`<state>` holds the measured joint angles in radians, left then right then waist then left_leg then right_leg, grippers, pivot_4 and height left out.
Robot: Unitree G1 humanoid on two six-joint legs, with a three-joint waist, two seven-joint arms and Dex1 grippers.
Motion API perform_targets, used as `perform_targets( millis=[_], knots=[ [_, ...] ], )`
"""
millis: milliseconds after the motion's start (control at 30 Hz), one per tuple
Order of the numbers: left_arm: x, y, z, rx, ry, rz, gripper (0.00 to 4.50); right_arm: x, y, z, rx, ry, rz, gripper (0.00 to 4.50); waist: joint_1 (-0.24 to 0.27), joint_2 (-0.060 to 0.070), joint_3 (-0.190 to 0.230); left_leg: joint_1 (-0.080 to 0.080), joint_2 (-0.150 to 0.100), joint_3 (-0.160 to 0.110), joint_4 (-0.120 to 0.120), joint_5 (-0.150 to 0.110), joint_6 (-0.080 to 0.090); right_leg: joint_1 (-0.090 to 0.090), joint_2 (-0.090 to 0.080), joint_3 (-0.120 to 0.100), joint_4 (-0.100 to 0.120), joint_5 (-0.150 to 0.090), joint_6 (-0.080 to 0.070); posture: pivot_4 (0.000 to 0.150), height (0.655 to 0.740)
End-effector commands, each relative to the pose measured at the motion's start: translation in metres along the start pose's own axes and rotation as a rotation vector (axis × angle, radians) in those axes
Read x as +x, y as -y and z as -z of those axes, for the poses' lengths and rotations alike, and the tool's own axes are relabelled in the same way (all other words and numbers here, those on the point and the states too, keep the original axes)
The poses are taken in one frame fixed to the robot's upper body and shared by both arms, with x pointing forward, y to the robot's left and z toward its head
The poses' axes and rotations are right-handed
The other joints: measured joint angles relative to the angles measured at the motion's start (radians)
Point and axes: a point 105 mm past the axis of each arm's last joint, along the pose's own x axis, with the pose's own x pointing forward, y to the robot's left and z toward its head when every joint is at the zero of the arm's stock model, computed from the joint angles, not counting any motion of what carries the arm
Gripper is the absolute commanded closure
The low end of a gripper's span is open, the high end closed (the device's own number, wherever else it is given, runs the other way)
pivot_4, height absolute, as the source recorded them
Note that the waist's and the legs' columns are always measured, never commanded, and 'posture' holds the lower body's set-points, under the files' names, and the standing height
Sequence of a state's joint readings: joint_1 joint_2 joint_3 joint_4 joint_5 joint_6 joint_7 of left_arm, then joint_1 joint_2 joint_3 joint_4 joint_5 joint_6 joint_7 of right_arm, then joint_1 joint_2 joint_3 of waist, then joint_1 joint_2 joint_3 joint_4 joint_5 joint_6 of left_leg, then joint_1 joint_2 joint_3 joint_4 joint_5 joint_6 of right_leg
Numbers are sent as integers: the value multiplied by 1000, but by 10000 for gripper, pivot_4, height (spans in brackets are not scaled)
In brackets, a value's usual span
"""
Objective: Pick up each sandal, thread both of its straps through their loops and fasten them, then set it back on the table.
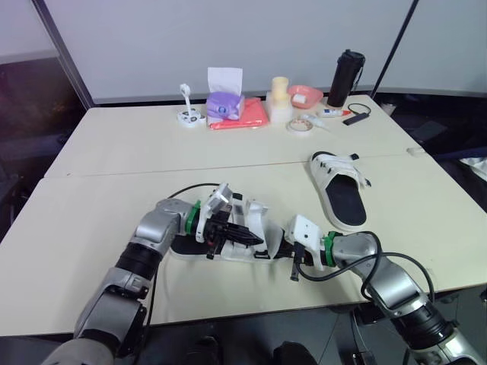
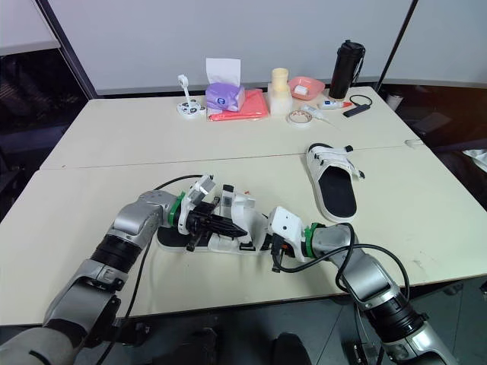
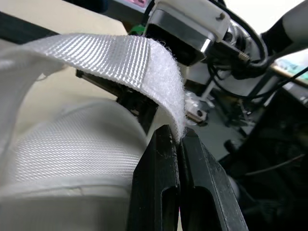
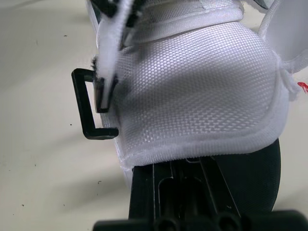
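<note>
Two-clawed threading of white mesh sandal (image 4: 192, 86) at desk's (image 1: 76, 228) front edge: pinching white woven strap (image 3: 106, 55) in left claw (image 3: 179, 135), failing to make out grip of right claw (image 1: 293, 258); next likely needing tip steered through black rectangular loop (image 4: 79, 103).

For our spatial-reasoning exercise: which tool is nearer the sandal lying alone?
Right. The right tool, at the held sandal, lies nearer the lone sandal; the left tool, pinching a strap, is farther left.
</note>
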<state>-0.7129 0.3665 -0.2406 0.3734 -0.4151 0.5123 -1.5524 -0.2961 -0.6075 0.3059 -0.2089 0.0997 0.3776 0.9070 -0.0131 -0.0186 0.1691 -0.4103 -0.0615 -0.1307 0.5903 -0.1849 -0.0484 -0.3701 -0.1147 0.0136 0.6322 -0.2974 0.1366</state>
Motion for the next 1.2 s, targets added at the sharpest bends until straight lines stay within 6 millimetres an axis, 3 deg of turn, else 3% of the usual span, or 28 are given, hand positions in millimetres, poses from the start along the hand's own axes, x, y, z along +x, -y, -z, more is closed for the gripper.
perform_targets(
  millis=[33, 333, 600, 900, 1200],
  knots=[
    [-1, 8, -11, -2, 18, 44, 44757, 3, -9, 26, 53, -96, -24, 45000, 0, 0, 0, 0, 0, 0, 0, 0, 0, 0, 0, 0, 0, 0, 0, 1500, 7400],
    [3, 3, -1, 62, -33, 11, 44757, 3, -10, 27, 49, -98, -25, 45000, 1, 0, 0, 0, 0, 0, 0, 0, 0, 0, 0, 0, 0, 0, 0, 1500, 7400],
    [6, -2, -13, 69, 26, -1, 44757, 2, -11, 27, 51, -100, -25, 45000, 1, 0, 0, 0, 0, 0, 0, 0, 0, 0, 0, 0, 0, 0, 0, 1500, 7400],
    [4, 5, -2, 39, -32, 44, 44757, 2, -12, 28, 53, -103, -22, 45000, 1, 0, 0, 0, 0, 0, 0, 0, 0, 0, 0, 0, 0, 0, 0, 1500, 7400],
    [3, -3, 5, 125, -87, 9, 44757, 3, -12, 28, 53, -103, -25, 45000, 1, 0, 0, 0, 0, 0, 0, 0, 0, 0, 0, 0, 0, 0, 0, 1500, 7400]
  ],
)
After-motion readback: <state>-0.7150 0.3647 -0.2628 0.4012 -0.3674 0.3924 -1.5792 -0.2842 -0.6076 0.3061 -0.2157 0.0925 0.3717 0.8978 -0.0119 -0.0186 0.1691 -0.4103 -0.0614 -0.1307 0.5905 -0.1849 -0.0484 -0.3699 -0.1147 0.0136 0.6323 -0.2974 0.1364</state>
